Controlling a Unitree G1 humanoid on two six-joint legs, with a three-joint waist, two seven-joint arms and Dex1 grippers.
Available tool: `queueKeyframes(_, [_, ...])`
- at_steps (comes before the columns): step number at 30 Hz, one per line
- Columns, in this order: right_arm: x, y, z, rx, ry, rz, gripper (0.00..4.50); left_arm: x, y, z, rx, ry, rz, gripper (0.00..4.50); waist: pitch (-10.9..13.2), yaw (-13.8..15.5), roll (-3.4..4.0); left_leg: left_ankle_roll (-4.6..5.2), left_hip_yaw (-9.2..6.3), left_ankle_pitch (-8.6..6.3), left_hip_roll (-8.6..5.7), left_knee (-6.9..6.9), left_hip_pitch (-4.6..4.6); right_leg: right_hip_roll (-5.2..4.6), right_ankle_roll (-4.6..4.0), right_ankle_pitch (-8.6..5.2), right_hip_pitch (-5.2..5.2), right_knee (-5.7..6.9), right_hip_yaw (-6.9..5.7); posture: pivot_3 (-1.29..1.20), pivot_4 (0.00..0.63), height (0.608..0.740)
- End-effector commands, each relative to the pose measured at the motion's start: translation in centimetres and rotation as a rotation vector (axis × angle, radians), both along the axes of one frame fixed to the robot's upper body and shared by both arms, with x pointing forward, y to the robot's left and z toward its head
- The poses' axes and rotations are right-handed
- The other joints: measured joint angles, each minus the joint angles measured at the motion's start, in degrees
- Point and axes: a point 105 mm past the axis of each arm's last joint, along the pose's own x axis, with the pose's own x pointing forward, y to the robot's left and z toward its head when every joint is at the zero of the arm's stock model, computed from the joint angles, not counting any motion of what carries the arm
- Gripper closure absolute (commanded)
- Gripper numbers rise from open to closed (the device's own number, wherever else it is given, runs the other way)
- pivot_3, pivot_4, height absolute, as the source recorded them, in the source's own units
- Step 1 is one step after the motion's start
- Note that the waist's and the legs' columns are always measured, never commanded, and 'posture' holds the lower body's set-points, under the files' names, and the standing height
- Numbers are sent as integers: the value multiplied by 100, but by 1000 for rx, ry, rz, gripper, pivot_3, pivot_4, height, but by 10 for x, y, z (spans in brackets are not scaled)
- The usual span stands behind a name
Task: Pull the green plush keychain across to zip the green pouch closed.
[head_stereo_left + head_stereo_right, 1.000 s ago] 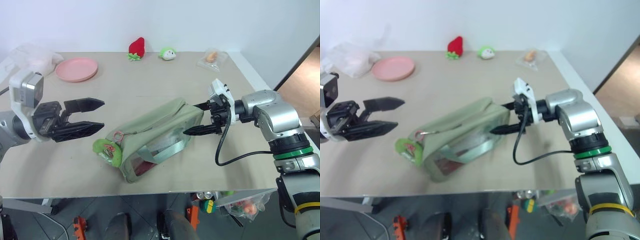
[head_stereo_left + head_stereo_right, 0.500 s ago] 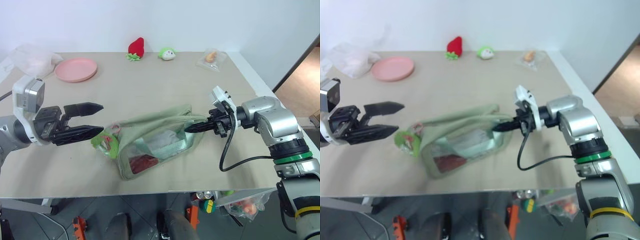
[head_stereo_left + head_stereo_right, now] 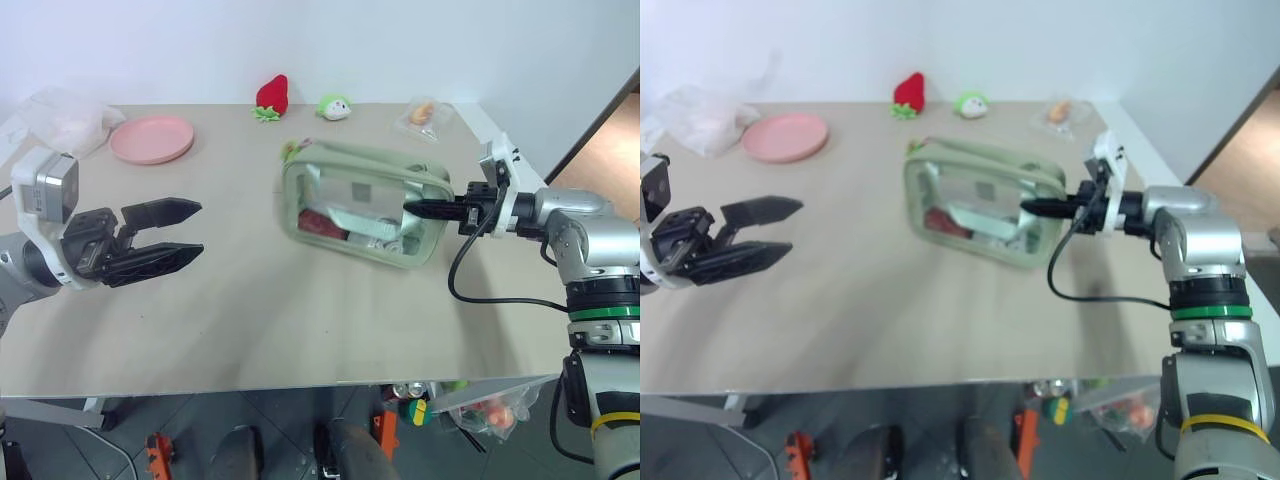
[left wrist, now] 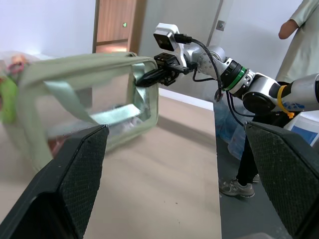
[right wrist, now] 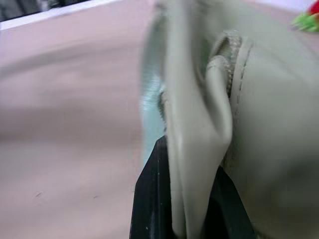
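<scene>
- Head cameras: I am clenching my right gripper [image 3: 412, 208] on the right end of the green pouch [image 3: 362, 203], which is hanging tilted above the table [image 3: 250, 300]. My left gripper [image 3: 190, 230] is hovering well apart from it with its fingers spread, grasping nothing. The green plush keychain [image 3: 290, 150] is peeking out as a blur at the pouch's far left corner, on the side towards that waiting gripper.
- Risk from here, as I judge it: I am pinching only a fold of fabric, so a pull on the keychain could be tugging the pouch out of my grip or swinging it round rather than running the zip.
- Contents: through the clear panel I am seeing red items and something pale low inside the pouch. Further back, a small clear plastic bag [image 3: 420, 117] is holding something orange, and a pink plate [image 3: 152, 138] is sitting bare beside a red plush strawberry [image 3: 273, 97].
- Left wrist camera: I am looking between my own parted fingers at the pouch with its webbing strap [image 4: 75, 104] showing behind the panel, and the right gripper [image 4: 144, 78] nipping its end. The keychain's lime green is sitting at the opposite end; reaching it means nearing the pouch, and I could be knocking it.
- Right wrist camera: my fingers are squeezing a fold of sage fabric [image 5: 199, 149] by the zip end; whether the teeth are caught too, I cannot tell.
</scene>
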Motion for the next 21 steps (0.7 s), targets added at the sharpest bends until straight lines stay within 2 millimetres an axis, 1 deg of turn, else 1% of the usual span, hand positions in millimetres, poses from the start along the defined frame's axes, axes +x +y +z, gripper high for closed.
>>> queueKeyframes(1, [-6,24,20,24,-98,84,4457,-1,9,13,1,-68,46,0,0,-9,1,0,0,0,4,0,1,5,-1,0,0,1,0,0,150,740])
queueKeyframes(4, [-8,38,16,16,-93,130,4457,3,19,18,-19,-73,86,0,1,-10,1,0,-1,0,13,-1,2,10,-2,1,0,2,-1,0,150,740])
queueKeyframes(6, [-9,48,20,25,-105,176,4457,6,31,26,-84,-74,127,0,1,-11,1,0,0,0,17,-1,2,11,-2,1,0,2,-2,0,150,740])
queueKeyframes(11, [-10,61,28,44,-121,241,4457,7,43,38,-190,-76,172,0,1,-9,2,0,1,0,22,0,-1,4,-3,2,-2,2,-2,0,150,740])
queueKeyframes(15, [-11,70,24,34,-112,284,4457,7,45,41,-213,-75,184,0,1,-3,1,0,3,0,18,1,-3,-5,-2,1,-1,0,-1,0,150,740])
queueKeyframes(17, [-15,82,15,14,-90,342,4457,5,45,44,-222,-81,190,0,1,-1,1,0,2,0,18,1,-4,-5,-2,1,-1,0,-2,0,150,740])
queueKeyframes(19, [-16,89,11,14,-77,364,4457,4,44,45,-224,-82,193,0,1,-7,1,0,2,0,19,1,-3,-4,-2,1,-1,0,-2,0,150,740])
queueKeyframes(21, [-17,96,3,-7,-66,387,4457,3,42,44,-219,-80,193,0,1,-7,1,0,1,0,21,1,-2,-2,-3,2,-1,2,-3,0,150,740])
